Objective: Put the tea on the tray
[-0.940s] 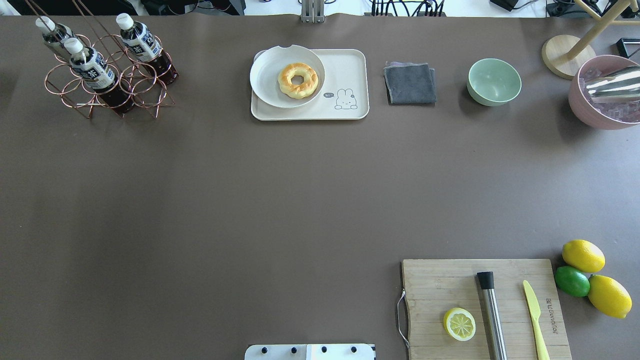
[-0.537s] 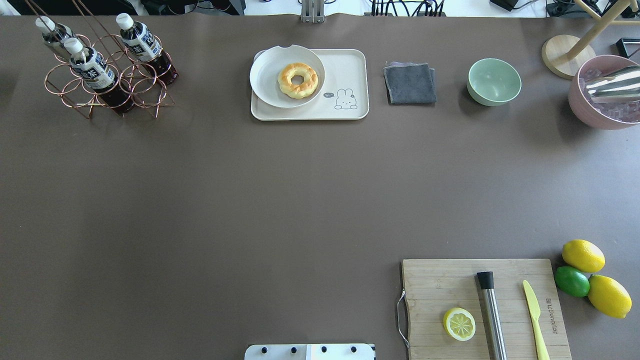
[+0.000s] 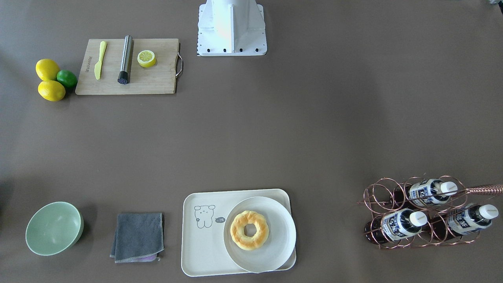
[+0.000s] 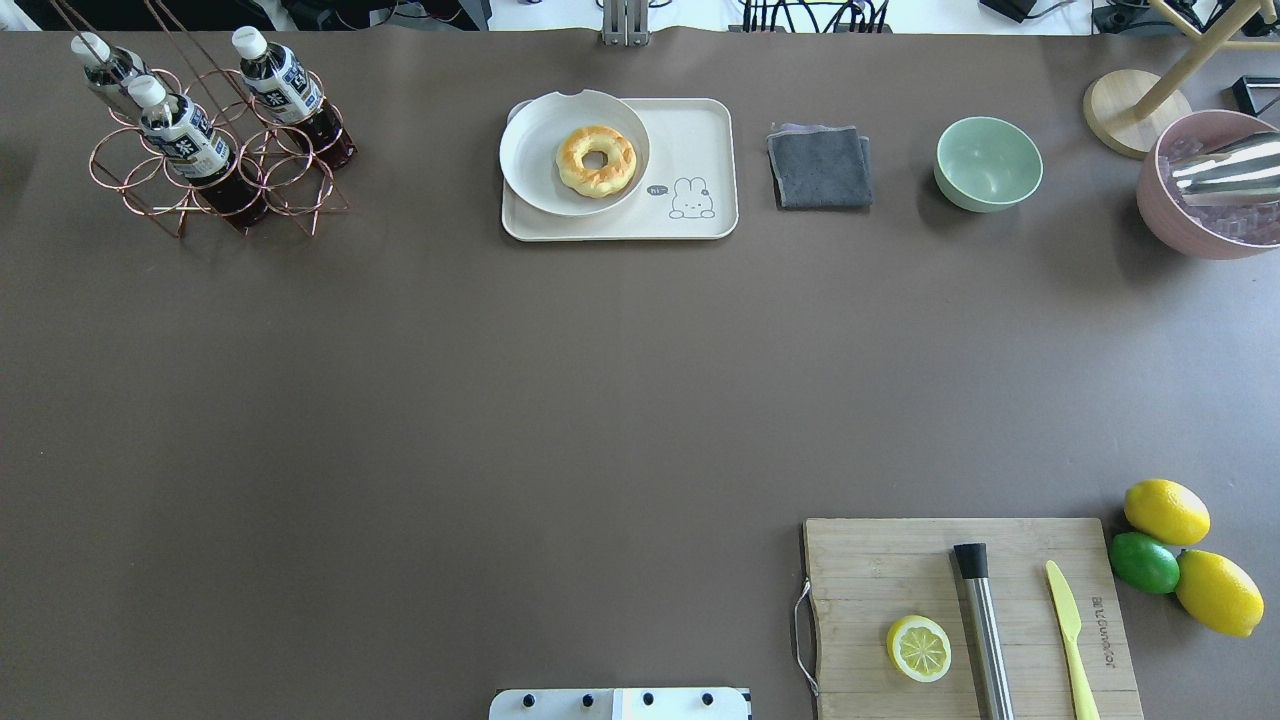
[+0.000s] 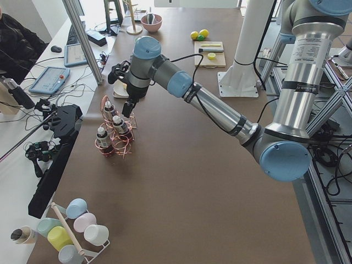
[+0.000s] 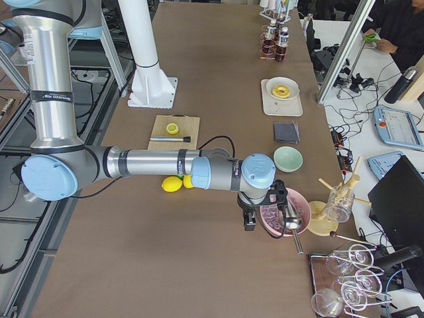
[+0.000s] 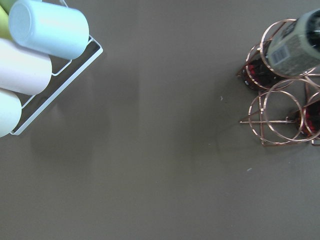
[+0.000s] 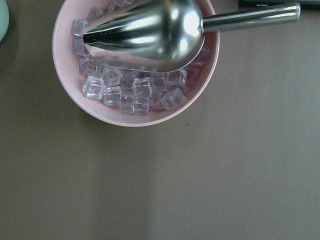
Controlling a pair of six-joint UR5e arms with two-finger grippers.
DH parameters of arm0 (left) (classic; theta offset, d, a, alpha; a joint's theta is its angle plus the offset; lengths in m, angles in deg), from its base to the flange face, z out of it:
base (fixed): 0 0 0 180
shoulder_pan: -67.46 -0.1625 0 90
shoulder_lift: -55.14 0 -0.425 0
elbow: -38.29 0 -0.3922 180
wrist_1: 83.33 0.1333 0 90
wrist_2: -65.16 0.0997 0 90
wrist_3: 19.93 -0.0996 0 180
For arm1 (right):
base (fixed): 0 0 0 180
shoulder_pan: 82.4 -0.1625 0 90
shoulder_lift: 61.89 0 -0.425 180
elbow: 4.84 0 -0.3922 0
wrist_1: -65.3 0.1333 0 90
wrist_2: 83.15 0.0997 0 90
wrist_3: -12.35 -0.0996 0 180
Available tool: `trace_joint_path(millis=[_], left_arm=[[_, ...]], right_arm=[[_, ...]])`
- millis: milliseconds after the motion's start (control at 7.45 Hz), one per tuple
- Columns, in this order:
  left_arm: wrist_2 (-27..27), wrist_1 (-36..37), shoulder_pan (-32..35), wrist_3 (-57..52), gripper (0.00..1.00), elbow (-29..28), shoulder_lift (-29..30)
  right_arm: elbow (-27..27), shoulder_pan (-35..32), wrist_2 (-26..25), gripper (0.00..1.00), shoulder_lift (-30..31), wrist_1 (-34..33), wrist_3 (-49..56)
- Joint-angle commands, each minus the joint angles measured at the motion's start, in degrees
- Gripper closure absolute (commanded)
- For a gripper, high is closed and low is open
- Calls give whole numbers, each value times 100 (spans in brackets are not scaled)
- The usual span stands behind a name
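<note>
Three tea bottles [image 4: 185, 140] with white caps lean in a copper wire rack [image 4: 270, 190] at the far left of the overhead view. They also show in the front-facing view [image 3: 401, 224], and one shows in the left wrist view [image 7: 295, 45]. The cream tray [image 4: 690, 130] with the cartoon drawing lies at the far middle. It holds a round white plate [image 4: 530, 150] with a doughnut [image 4: 596, 160]. My left gripper [image 5: 127, 108] hangs just above the rack in the exterior left view. My right gripper [image 6: 248, 220] hangs beside the pink ice bowl. I cannot tell whether either is open or shut.
A grey cloth [image 4: 820, 167], a green bowl [image 4: 988, 163] and a pink bowl of ice with a metal scoop [image 4: 1205, 185] stand right of the tray. A wooden cutting board [image 4: 900, 570] and lemons [image 4: 1165, 510] lie near right. Pastel cups [image 7: 35, 55] lie left of the rack.
</note>
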Motion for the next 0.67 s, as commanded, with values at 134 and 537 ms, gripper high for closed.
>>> trace_joint_path(millis=[134, 537], left_arm=[[190, -520, -733, 2705, 3, -201, 319], [1222, -1019, -1197, 2322, 3, -263, 330]], right_arm=[[-30, -7, -39, 0, -34, 2, -7], [-74, -7, -101, 0, -52, 2, -7]])
